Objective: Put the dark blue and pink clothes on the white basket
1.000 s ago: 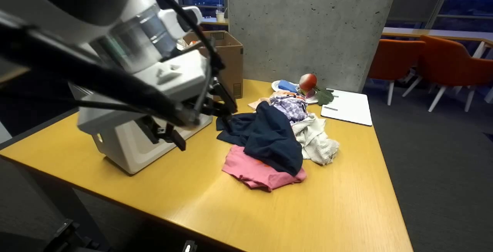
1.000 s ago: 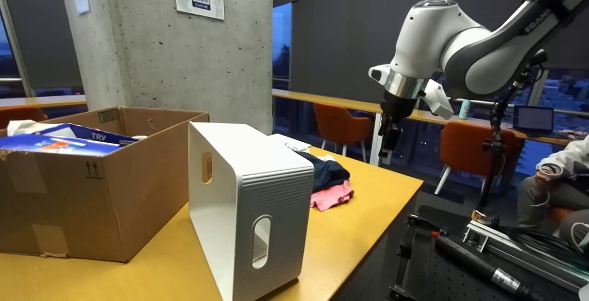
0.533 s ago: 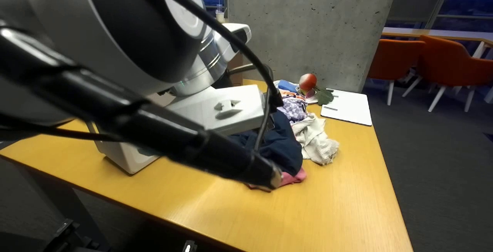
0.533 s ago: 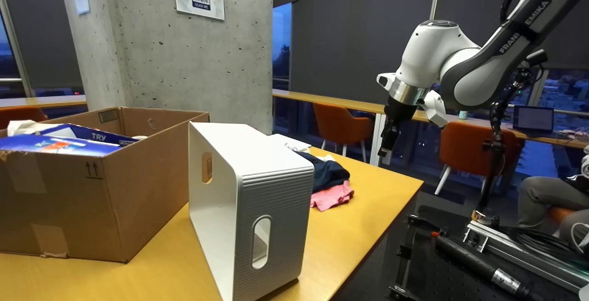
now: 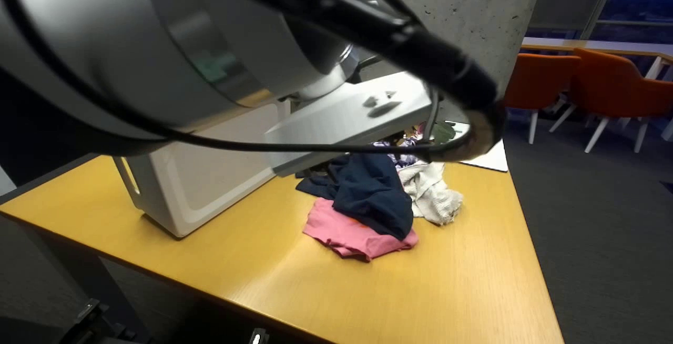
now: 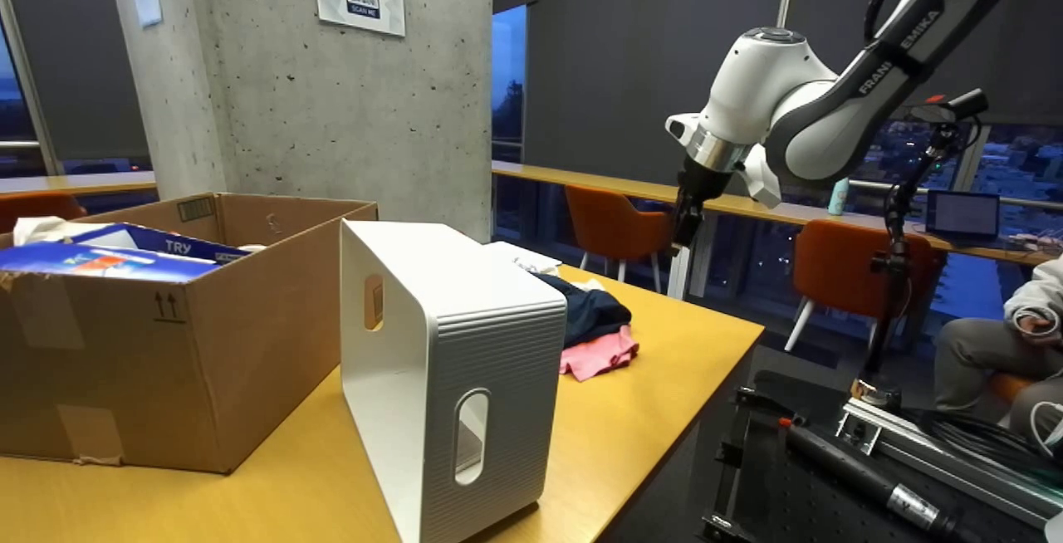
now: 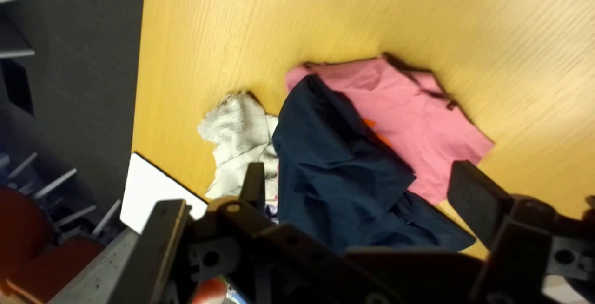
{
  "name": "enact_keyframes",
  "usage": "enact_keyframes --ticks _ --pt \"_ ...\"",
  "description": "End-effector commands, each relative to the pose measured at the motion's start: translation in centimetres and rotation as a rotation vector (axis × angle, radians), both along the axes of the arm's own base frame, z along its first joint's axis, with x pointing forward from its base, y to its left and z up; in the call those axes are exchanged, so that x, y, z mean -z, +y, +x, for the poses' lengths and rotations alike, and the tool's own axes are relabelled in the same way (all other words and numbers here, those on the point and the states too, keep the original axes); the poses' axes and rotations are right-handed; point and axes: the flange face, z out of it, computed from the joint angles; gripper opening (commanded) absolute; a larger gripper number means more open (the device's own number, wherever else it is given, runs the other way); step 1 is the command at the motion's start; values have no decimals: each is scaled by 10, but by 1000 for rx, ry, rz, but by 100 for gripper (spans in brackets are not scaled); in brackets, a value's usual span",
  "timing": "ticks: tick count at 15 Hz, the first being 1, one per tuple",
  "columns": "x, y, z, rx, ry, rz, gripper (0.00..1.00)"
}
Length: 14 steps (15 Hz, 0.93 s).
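The dark blue cloth (image 5: 373,191) lies crumpled partly over the pink cloth (image 5: 344,231) on the table. Both also show in an exterior view, dark blue (image 6: 596,312) and pink (image 6: 602,354), partly behind the white basket (image 6: 507,352). The basket lies on its side with its opening toward a cardboard box; its bottom panel (image 5: 221,175) shows in an exterior view. My gripper (image 7: 356,176) is open and empty above the clothes. In the wrist view the dark blue cloth (image 7: 334,188) appears between the fingers, the pink cloth (image 7: 409,113) beyond. The gripper (image 6: 679,240) hangs clear of the table.
A white cloth (image 5: 431,191) and a purple patterned cloth (image 5: 405,159) lie beside the dark blue one. A whiteboard (image 5: 491,155) lies toward the table's edge. The cardboard box (image 6: 282,344) stands beside the basket. A concrete pillar (image 6: 332,111) rises behind.
My arm has swung across, from in front of the basket toward the clothes. The gripper has shifted slightly and rotated, staying raised. The clothes and basket have not moved.
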Motion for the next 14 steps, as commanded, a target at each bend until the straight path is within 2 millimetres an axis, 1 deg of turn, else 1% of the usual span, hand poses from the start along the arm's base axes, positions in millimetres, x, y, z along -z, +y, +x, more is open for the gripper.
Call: enact_keyframes --ticks 1,2,4,5,6,7,8,9,10,13,14 --pt "28 -32 57 -115 -103 3 100" --pt "37 -33 71 -133 -140 23 100" --pt "53 -27 103 -136 -181 98 100" --pt "58 -26 120 -137 -186 136 100" --pt "59 -28 137 -139 -175 176 100" --pt "50 -36 150 -143 -159 209 100" --pt "41 -50 159 -147 -136 227 100" --pt "38 -60 169 -154 -117 238 100" --pt "30 -73 176 -167 -80 260 100" --pt "25 -96 190 -172 59 276 100" --pt "27 -98 194 -178 115 284 100"
